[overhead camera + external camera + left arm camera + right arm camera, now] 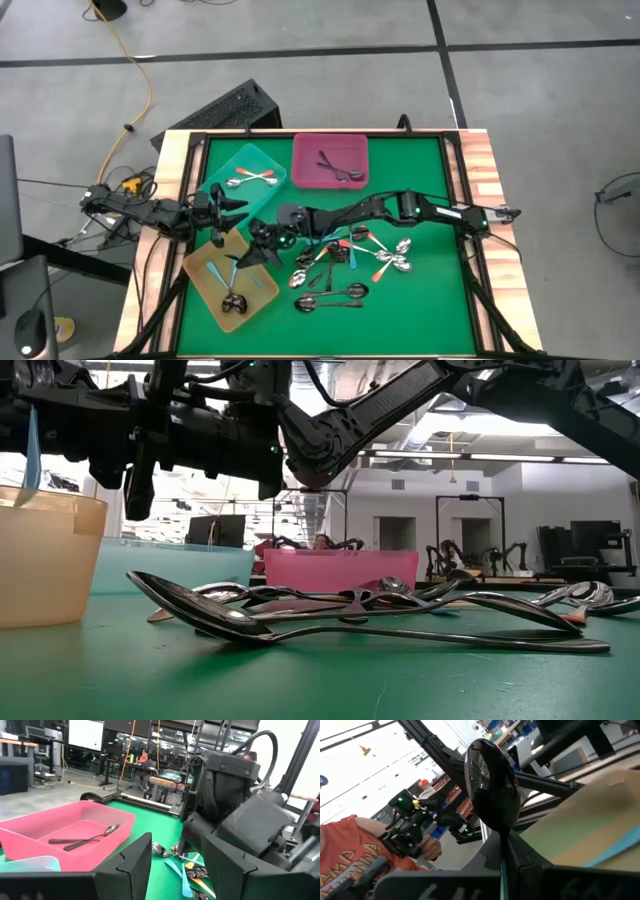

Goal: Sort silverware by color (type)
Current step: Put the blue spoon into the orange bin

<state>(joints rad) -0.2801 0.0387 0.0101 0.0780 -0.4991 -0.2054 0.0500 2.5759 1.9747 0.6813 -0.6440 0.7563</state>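
My right gripper [262, 250] reaches across the table to the yellow tray [205, 300] and is shut on a spoon with a dark shiny bowl [492, 785]. The bowl sticks out beyond the fingers. My left gripper [225, 205] waits at the table's left, between the teal tray [262, 160] and the yellow tray. Its fingers stand slightly apart around nothing [177, 870]. A loose pile of spoons [350, 265] lies on the green mat. The teal tray holds orange-handled spoons [255, 178]. The pink tray [305, 160] holds dark spoons [87, 837]. The yellow tray holds light-blue-handled spoons [250, 280]. My right gripper pinches the spoon's thin handle [503, 855] between its two fingers, a little below the bowl. The spoon lies along the fingers with its bowl pointing forward past the fingertips. It is lifted clear, by the yellow tray's edge [600, 820].
A person in an orange shirt [345, 855] stands beyond the table in the right wrist view. Black rails [480, 170] border the green mat. Bare mat lies near the front edge [400, 325]. In the low view the spoon pile [350, 615] stretches across the middle.
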